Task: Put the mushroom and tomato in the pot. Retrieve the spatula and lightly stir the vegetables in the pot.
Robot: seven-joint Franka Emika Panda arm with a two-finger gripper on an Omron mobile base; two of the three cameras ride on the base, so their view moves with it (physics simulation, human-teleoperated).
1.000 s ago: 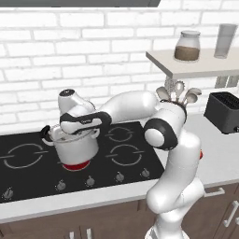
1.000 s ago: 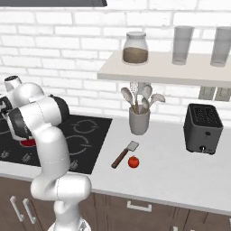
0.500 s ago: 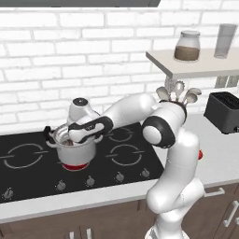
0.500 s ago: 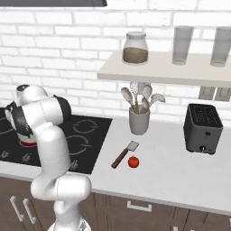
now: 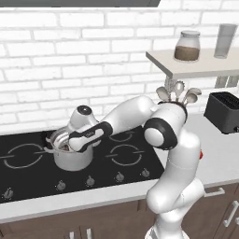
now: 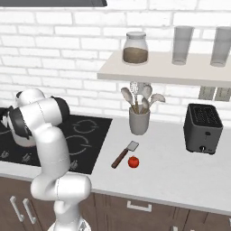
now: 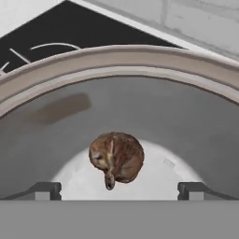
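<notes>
1. Room: a white brick wall (image 6: 58,49) backs a pale grey surface (image 6: 180,169) over dark brown cabinets (image 6: 149,210).
2. A black cooktop (image 5: 126,156) is set into the left part of the surface; a wall shelf (image 6: 162,72) above carries a jar (image 6: 135,47) with brown contents and two grey tumblers.
3. A black toaster (image 6: 203,128) stands at the right of the surface, below the shelf.
4. The pot (image 5: 70,151), shiny steel with black side handles, stands on the cooktop; in the hand view its rim (image 7: 116,58) arcs across the top and its pale floor lies below.
5. A grey utensil holder (image 6: 139,119) with pale spoons stands near the wall, just right of the cooktop.
6. The tool (image 5: 70,142) hangs over the mouth of the pot, its fingers (image 7: 44,190) spread wide apart and clasping nothing.
7. The spatula (image 6: 125,154), reddish-brown handle and flat grey head, lies on the surface in front of the holder.
8. The tomato (image 6: 133,162), small and red, rests just beside the spatula's handle.
9. The mushroom (image 7: 115,158), a brownish lump with paler streaks and a short stub, lies on the pot floor between the fingertips.
</notes>
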